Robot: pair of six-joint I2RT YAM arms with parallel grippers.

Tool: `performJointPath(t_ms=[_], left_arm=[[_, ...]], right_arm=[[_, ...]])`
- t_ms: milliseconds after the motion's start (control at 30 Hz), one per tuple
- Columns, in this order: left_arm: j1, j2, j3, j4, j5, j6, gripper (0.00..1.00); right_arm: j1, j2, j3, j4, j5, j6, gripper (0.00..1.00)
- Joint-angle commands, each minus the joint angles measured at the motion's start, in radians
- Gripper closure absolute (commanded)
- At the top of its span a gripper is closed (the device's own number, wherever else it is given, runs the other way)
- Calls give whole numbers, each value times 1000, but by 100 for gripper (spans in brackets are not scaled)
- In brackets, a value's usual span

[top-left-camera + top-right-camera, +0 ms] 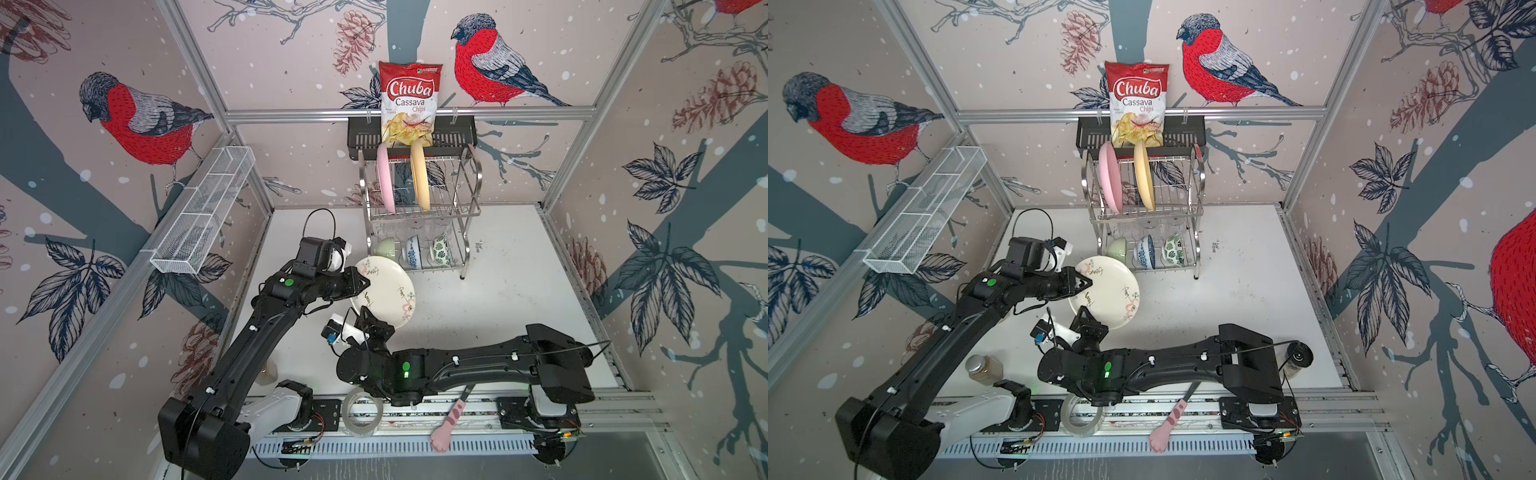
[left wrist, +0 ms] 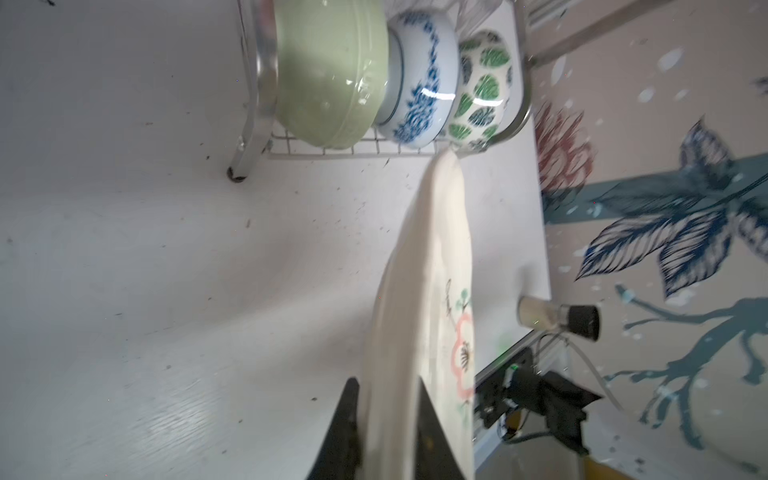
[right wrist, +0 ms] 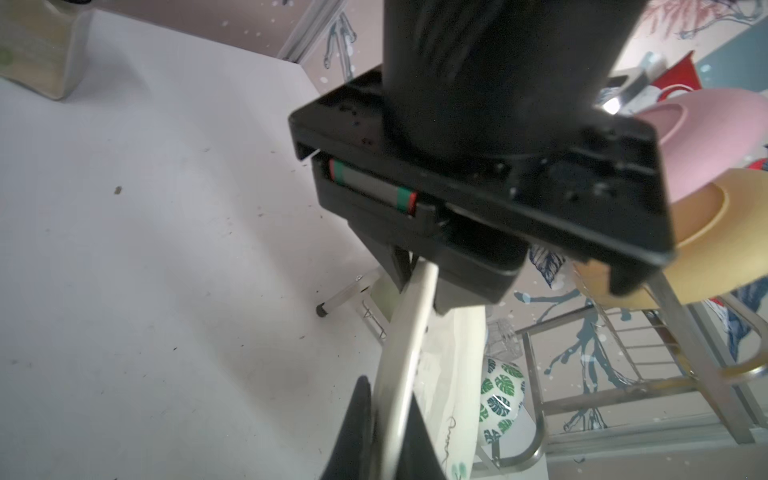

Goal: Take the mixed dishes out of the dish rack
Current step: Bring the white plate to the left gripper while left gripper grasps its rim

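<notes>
Dish rack (image 1: 440, 215) first: how many tiers, and what sits in each?

— Two. The upper tier holds two plates on edge, a pink plate (image 1: 384, 178) and a tan-yellow plate (image 1: 419, 178), apart from each other. The lower tier holds three bowls in a row on their sides: a pale green bowl (image 1: 385, 247), a blue-patterned bowl (image 1: 413, 251) and a green-leaf bowl (image 1: 440, 249).

Anything behind it?

— One black basket (image 1: 361, 133) on the rail, with one chips bag (image 1: 409, 95) standing in it.

And a third plate?

— One cream plate (image 1: 388, 291), out of the rack, tilted, just in front of the lower tier. Two grippers have it. The left gripper (image 1: 368, 283) is clamped on its left rim and the right gripper (image 1: 366, 312) on its near rim. Both wrist views show the rim pinched between the fingers (image 2: 345, 428).

Smaller things?

— Two jars on the table (image 1: 519, 270): one jar (image 1: 984, 368) by the left arm, another jar (image 2: 557, 318) by the right arm's base. Clear glasses show under the upper tier. In both top views the glasses are too faint to count.
</notes>
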Motion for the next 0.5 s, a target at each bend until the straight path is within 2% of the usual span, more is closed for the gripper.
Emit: performJointPath(t_ms=[0, 200, 267, 333, 467], left_arm=[[-4, -17, -6, 11, 9, 87, 99], [-4, -33, -18, 26, 23, 68, 100], [-4, -42, -27, 43, 36, 59, 100], [-4, -50, -34, 58, 48, 53, 100], [-4, -52, -37, 68, 72, 45, 100]], right_arm=[[-10, -4, 23, 72, 12, -58, 100], [-21, -13, 25, 60, -19, -18, 100], [-23, -23, 23, 42, -49, 13, 94], [-29, -39, 22, 6, -109, 61, 83], [-41, -84, 2, -35, -289, 132, 53]])
